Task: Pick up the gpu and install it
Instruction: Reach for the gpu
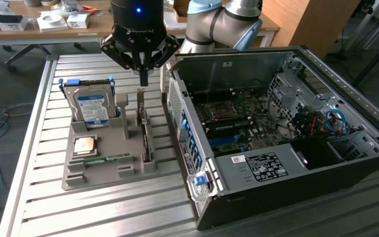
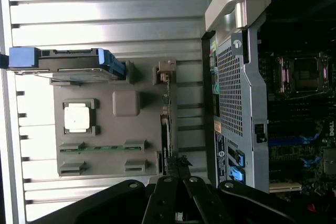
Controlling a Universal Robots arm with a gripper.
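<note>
The gpu (image 1: 146, 140) stands on its edge in a slot along the exterior view's right side of a grey holder tray (image 1: 110, 136). It is thin and dark, with a metal bracket at its far end. In the wrist view the gpu (image 2: 167, 124) shows as a narrow edge-on strip on the tray (image 2: 110, 129). My gripper (image 1: 142, 79) hangs above the far end of the card, apart from it, its fingers shut together with nothing between them. Its black fingertips (image 2: 180, 163) sit over the card's end in the wrist view.
The tray also carries a hard drive (image 1: 92, 106) standing upright, a processor chip (image 1: 85, 144) and a green memory stick (image 1: 100, 159). An open computer case (image 1: 275, 163) with its motherboard (image 1: 236, 123) lies close beside the tray on the slatted metal table (image 1: 45, 197).
</note>
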